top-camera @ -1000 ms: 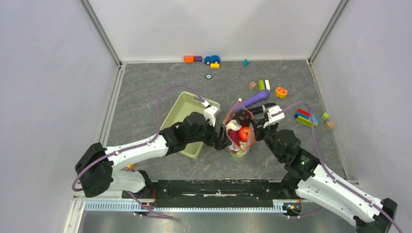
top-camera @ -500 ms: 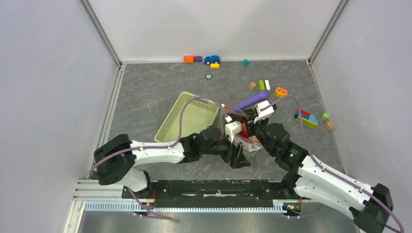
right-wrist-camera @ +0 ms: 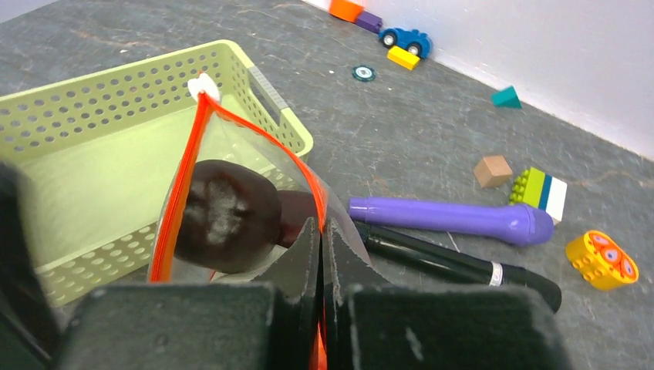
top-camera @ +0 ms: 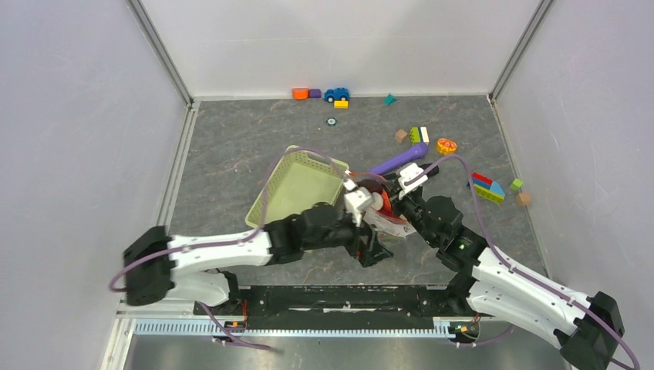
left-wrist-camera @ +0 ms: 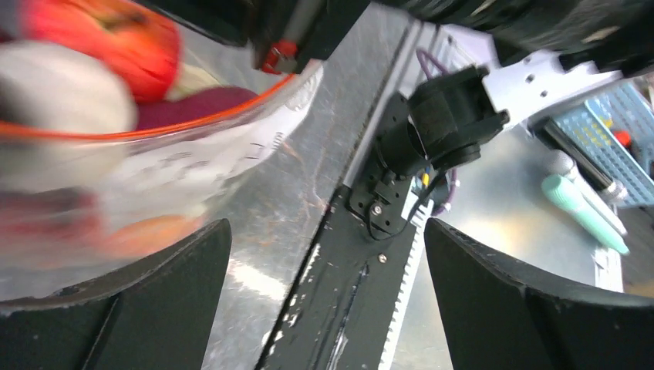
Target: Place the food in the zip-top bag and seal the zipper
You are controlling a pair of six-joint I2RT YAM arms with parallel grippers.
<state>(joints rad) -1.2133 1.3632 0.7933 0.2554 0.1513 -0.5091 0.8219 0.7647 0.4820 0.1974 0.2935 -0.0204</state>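
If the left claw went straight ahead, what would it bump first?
The left claw would probably meet the table, then the black rail; the zip-top bag sits off to one side.

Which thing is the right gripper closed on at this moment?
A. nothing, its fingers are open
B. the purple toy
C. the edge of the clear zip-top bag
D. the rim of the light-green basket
C: in the right wrist view the right gripper has its fingers pressed together on the mouth edge of the zip-top bag, with the orange-red strip running up from the pinch.
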